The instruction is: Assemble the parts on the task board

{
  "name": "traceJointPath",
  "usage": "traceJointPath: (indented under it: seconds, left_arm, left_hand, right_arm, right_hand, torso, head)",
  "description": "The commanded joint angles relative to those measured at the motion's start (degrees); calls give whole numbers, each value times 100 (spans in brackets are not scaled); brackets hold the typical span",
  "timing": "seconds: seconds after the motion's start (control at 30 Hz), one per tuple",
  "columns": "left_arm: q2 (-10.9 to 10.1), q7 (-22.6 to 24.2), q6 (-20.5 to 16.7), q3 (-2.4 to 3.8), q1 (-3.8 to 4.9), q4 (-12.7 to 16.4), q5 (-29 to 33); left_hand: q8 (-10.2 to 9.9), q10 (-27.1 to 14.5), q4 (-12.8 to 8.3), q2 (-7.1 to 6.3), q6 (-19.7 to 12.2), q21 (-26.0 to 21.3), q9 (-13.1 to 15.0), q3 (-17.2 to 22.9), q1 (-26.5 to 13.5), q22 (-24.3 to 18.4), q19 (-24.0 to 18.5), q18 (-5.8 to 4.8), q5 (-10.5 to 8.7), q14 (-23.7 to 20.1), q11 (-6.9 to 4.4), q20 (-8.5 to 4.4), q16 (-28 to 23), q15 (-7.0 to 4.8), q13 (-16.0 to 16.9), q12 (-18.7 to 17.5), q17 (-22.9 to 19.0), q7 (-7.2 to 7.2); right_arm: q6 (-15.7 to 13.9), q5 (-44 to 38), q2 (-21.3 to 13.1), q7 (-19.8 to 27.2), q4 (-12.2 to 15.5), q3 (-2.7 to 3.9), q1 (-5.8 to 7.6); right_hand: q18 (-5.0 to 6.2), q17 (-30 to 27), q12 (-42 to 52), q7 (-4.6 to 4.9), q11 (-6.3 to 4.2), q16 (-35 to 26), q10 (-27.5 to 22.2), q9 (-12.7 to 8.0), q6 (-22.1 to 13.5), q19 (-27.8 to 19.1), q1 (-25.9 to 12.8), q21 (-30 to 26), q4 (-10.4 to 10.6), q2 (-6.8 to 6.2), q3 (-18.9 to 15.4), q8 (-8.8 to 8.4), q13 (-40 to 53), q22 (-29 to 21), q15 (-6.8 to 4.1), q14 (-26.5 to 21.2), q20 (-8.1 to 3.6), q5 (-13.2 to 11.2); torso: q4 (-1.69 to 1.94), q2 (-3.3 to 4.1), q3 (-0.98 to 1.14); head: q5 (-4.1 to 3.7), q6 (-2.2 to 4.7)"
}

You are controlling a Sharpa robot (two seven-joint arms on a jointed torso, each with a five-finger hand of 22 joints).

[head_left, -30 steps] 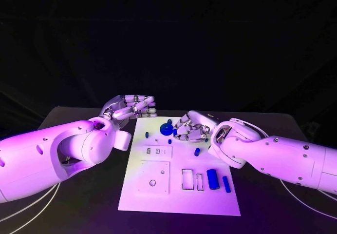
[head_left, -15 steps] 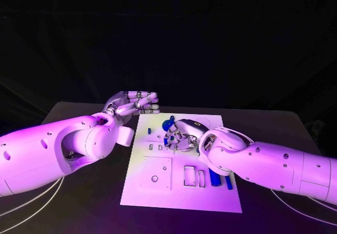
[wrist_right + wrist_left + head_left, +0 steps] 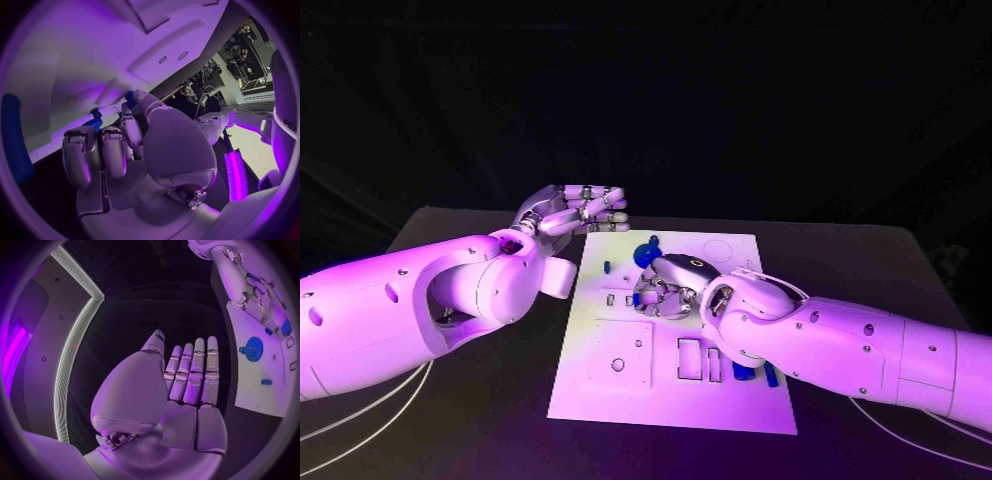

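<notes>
The white task board (image 3: 625,385) lies in the middle of the black table. My right hand (image 3: 672,288) hovers low over its middle with the fingers curled down. In the right wrist view its thumb and a finger pinch a small blue part (image 3: 131,96) against the board. A blue gear (image 3: 643,257) stands just beyond that hand and is also in the left wrist view (image 3: 253,347). My left hand (image 3: 574,212) is raised off the board's far left corner; its fingers (image 3: 190,372) lie straight, side by side, and hold nothing.
A blue cylinder (image 3: 738,371) and a blue bar (image 3: 770,376) lie near the board's right edge, partly under my right forearm. Rectangular slots (image 3: 687,360) and a raised square plate (image 3: 620,362) take up the near half. Another small blue piece (image 3: 267,382) sits near the gear.
My right hand has moved from beside the gear toward me and leftward, lowering over the board's middle with the small blue part already in its fingers. The left hand has hardly moved.
</notes>
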Motion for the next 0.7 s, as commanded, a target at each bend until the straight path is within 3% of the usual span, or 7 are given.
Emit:
traceJointPath:
  seconds: [0.03,0.7]
  left_arm:
    - [10,12,106,4,6,10,11]
    - [-4,-5,121,4,6,7,11]
  left_hand:
    - [-29,-27,-27,-4,-4,20,4,4,50,-10,34,28,-28,-9,9,16,-38,1,-1,-28,9,30]
    - [-32,-25,-17,4,-3,20,4,-3,38,-12,35,28,-30,-8,9,16,-43,1,0,-33,11,31]
  right_arm:
    - [96,-196,0,-55,-28,-1,-12]
    - [164,-337,-32,-204,-45,-2,-21]
  right_hand:
    - [-81,1179,25,-21,2,23,17,4,-8,590,-61,31,45,10,-5,18,-1,1510,-45,520,-34,-19]
    - [-81,1137,-16,-12,9,2,-20,5,-40,590,-127,31,71,-41,-36,9,-40,1510,-42,510,-32,-19]
  torso:
    - [-1,-3,-6]
    - [-7,-4,-6]
  head:
    - [0,-9]
    - [2,-26]
